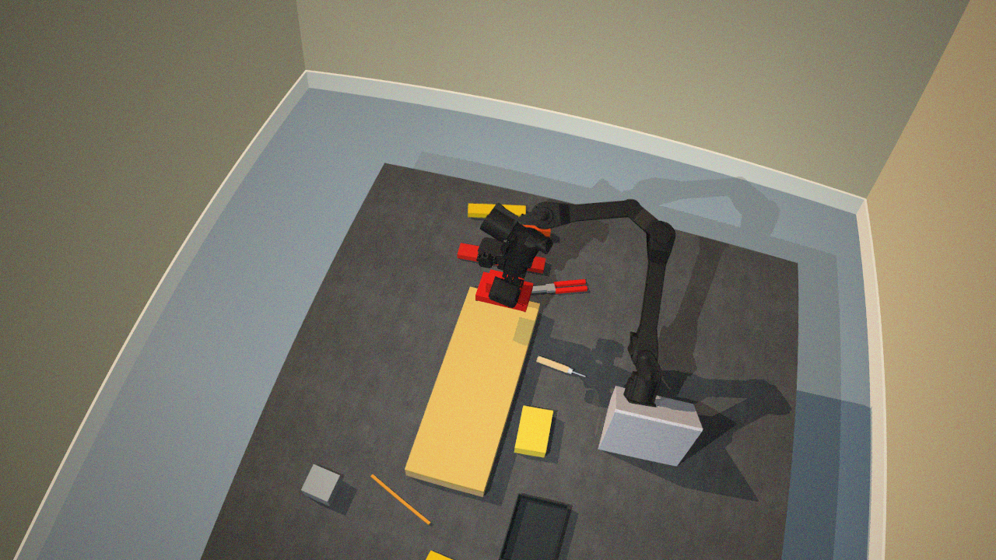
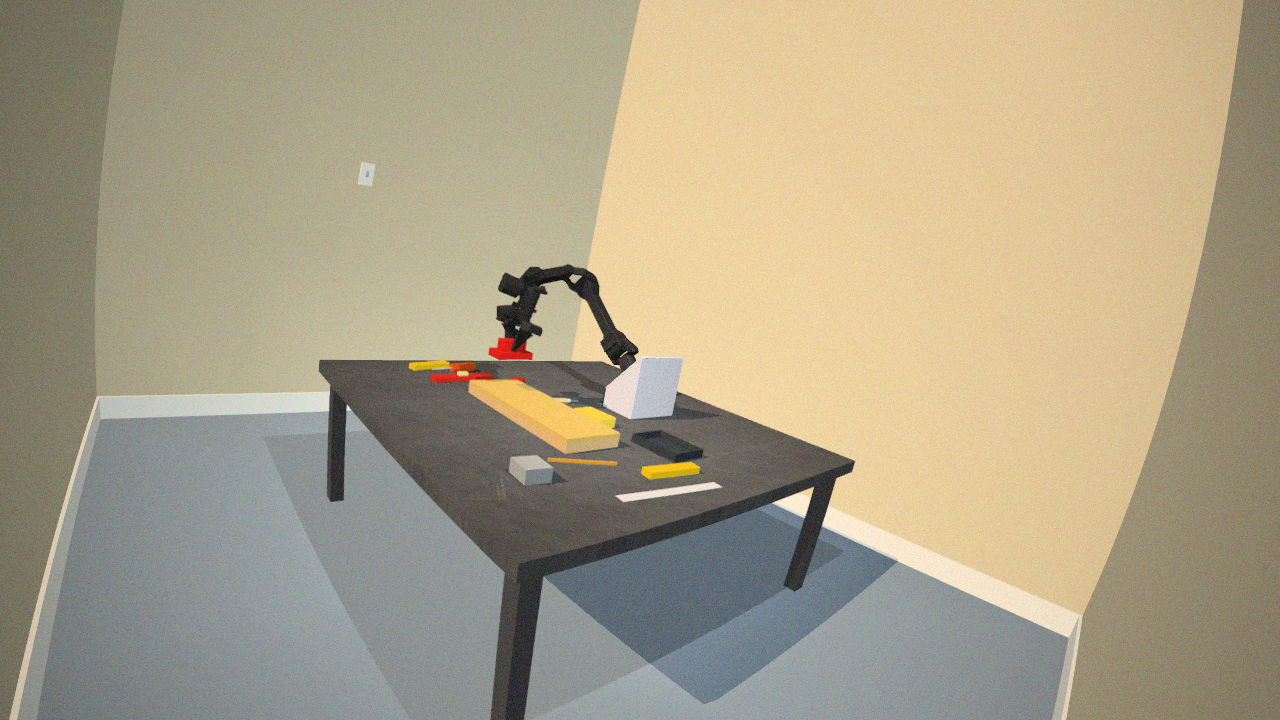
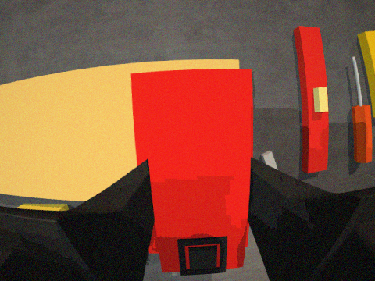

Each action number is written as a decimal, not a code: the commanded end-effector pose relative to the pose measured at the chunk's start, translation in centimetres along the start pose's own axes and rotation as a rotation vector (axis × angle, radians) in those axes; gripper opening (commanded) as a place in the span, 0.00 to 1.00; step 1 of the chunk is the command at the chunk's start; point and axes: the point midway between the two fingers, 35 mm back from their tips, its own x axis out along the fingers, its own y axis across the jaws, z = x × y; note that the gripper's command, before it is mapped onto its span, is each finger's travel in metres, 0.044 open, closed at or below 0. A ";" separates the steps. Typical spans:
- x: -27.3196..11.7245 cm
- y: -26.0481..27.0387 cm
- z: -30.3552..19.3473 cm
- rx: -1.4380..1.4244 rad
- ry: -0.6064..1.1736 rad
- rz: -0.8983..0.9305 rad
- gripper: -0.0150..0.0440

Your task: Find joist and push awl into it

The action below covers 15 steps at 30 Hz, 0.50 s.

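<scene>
The hand (image 1: 506,290) (image 2: 513,343) (image 3: 196,161) is clamped on the stud finder (image 1: 485,293) (image 2: 511,353) (image 3: 191,133), its fingers partly apart because the body between them is fairly wide. One finger bears on each side, leaving the underside free for scanning. The finder is held roughly level, raised above the far end of the panel (image 1: 466,404) (image 2: 546,416) (image 3: 70,133), not resting on it. That height probably suits a carry or a reposition more than a reading; whether the joist is found, I cannot tell.

The awl (image 1: 555,365) (image 2: 563,399) lies on the counter (image 1: 348,313) (image 2: 402,411) (image 3: 117,23) just right of the panel, handle towards it, presumably so it is within reach later. The tray (image 1: 545,500) (image 2: 657,450) sits at the near right, ready for the finder, which must go there before the hand can take the awl.
</scene>
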 end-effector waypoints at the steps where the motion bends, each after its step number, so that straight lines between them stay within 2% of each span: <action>1: -0.9 -0.1 0.3 0.004 -0.008 -0.005 0.25; 5: -0.9 2.1 1.1 -0.050 -0.020 0.027 0.25; 15: -1.6 12.1 3.4 -0.288 -0.061 0.154 0.25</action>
